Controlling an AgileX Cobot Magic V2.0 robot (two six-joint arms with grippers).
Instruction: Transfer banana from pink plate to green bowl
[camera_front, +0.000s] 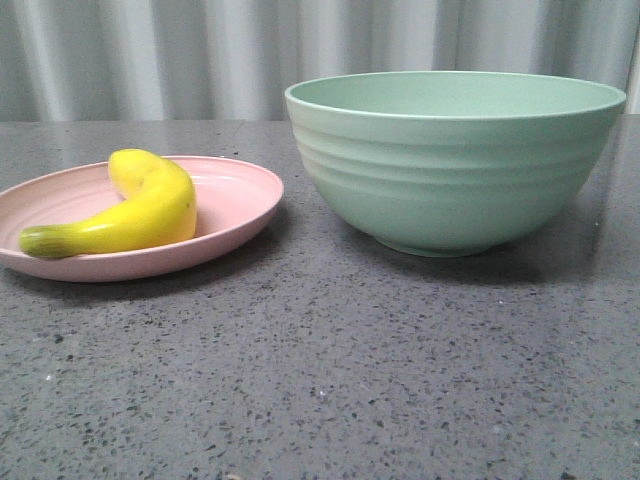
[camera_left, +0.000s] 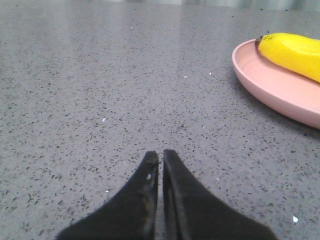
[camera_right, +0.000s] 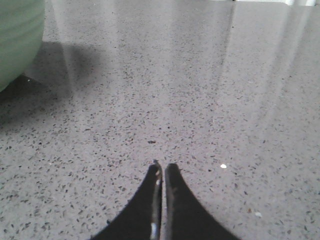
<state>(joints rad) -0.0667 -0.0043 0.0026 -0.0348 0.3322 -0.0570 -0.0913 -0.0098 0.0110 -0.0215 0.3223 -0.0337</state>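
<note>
The yellow banana (camera_front: 140, 210) lies on the pink plate (camera_front: 240, 190) at the left of the front view, its greenish stem pointing left. The green bowl (camera_front: 455, 160) stands upright to the right of the plate and looks empty. Neither gripper shows in the front view. In the left wrist view my left gripper (camera_left: 160, 154) is shut and empty, low over bare table, with the plate (camera_left: 270, 85) and banana (camera_left: 295, 52) ahead to one side. In the right wrist view my right gripper (camera_right: 163, 167) is shut and empty over bare table, with the bowl (camera_right: 17, 40) at the picture's edge.
The grey speckled tabletop (camera_front: 330, 380) spreads in front of plate and bowl. A pale corrugated wall (camera_front: 150, 60) stands behind the table. A gap of bare table separates plate and bowl.
</note>
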